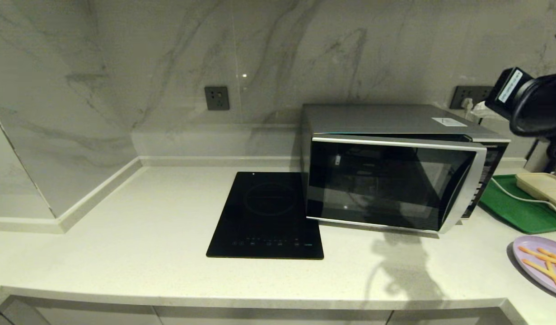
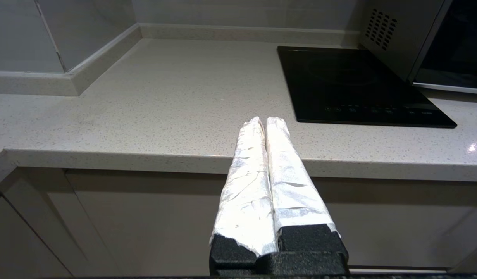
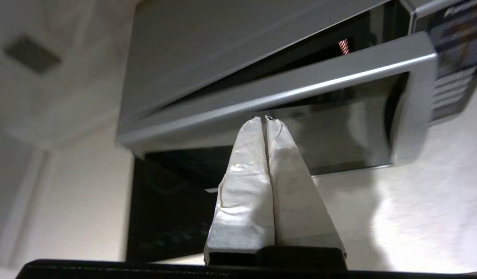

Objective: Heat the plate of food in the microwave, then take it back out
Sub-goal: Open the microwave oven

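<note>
Grey-veined marble wall (image 1: 169, 54) behind a pale speckled countertop (image 1: 137, 225).

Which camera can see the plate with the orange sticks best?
The head view: the plate of food lies on the counter at that picture's right edge, partly cut off, in front of the green tray. Neither wrist view shows it; they show the microwave and black hob.

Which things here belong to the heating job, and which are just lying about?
Job:
- plate of food, on the counter at the right edge
- microwave, door slightly ajar
- right gripper, shut, empty, raised near the door

Lying about:
- induction hob
- green tray
- cream object on that tray
- left gripper, shut, parked at the counter edge
</note>
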### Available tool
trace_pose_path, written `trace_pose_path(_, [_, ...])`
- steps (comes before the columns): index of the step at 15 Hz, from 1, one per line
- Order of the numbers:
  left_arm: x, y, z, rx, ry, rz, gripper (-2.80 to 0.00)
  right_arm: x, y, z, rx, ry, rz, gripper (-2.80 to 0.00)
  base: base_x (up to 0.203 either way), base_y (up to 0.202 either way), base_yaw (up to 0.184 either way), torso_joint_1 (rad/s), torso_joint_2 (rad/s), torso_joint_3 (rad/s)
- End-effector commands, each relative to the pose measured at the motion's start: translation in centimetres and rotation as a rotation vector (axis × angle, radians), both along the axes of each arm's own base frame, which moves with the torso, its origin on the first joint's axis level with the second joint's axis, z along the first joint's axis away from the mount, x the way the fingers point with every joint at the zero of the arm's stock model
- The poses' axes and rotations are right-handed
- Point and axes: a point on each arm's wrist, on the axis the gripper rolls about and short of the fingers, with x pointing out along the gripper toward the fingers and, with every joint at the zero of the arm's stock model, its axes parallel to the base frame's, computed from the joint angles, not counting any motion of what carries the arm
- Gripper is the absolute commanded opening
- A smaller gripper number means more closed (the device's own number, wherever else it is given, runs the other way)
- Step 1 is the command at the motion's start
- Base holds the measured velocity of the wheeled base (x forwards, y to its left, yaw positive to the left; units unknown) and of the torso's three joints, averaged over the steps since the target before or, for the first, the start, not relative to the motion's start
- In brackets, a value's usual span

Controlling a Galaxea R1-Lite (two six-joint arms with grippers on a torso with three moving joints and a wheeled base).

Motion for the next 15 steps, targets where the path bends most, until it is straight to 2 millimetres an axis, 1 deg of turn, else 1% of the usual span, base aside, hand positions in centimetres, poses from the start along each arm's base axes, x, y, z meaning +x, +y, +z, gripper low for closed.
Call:
trace_pose_path(1, [0.0, 0.0, 0.0, -0.001, 0.000, -0.001, -2.80, 5.7, -1.1, -1.9, 0.101, 0.121, -0.062, -2.80, 0.000, 0.000, 0.000, 0.000, 0.00, 0.000])
trace_pose_path(2, [0.0, 0.0, 0.0, -0.001, 0.000, 0.001, -2.80, 7.0, -1.6, -2.6, 0.133, 0.153, -0.069, -2.80, 0.000, 0.000, 0.000, 0.000, 0.00, 0.000])
trace_pose_path(5, [0.0, 0.0, 0.0, -0.001, 0.000, 0.001, -2.80, 9.8, -2.9, -3.5, 0.192, 0.170, -0.116, -2.80, 0.000, 0.000, 0.000, 0.000, 0.00, 0.000])
trace_pose_path(8, [0.0, 0.0, 0.0, -0.001, 0.000, 0.001, -2.80, 10.9, -4.8, -3.5, 0.217, 0.156, -0.145, -2.80, 0.000, 0.000, 0.000, 0.000, 0.00, 0.000])
trace_pose_path(10, [0.0, 0.0, 0.0, -0.001, 0.000, 0.001, -2.80, 11.9, -6.5, -4.0, 0.222, 0.165, -0.185, -2.80, 0.000, 0.000, 0.000, 0.000, 0.00, 0.000])
trace_pose_path(12, [0.0, 0.0, 0.0, -0.001, -0.002, 0.001, -2.80, 12.5, -7.7, -4.7, 0.225, 0.184, -0.215, -2.80, 0.000, 0.000, 0.000, 0.000, 0.00, 0.000])
trace_pose_path(15, [0.0, 0.0, 0.0, -0.001, -0.002, -0.001, -2.80, 12.8, -8.4, -5.3, 0.232, 0.198, -0.216, -2.80, 0.000, 0.000, 0.000, 0.000, 0.00, 0.000])
